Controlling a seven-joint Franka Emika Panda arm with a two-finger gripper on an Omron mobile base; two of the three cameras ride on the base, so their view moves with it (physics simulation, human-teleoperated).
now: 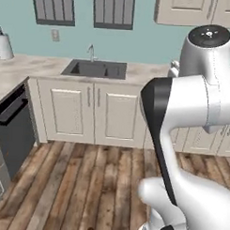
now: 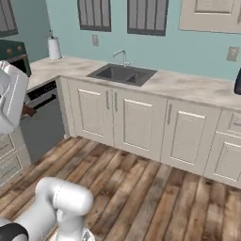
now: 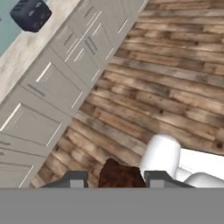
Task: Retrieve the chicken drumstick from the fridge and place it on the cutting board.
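Transit step: gripper [image 3: 114, 180] clenched on chicken drumstick [image 3: 119, 176], carried over wooden floor [image 3: 166, 87]. Next: locating cutting board, lowering, releasing.

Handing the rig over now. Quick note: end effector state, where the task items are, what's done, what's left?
End effector: shut on the chicken drumstick, seen brown between the two finger tips in the hand view, hanging over the wooden floor.
Done: drumstick is gripped and out in the open kitchen, in front of the cream cabinets under the sink.
Left: find the cutting board, carry the drumstick to it, set it down, release.
Also around: a dark appliance on the counter.
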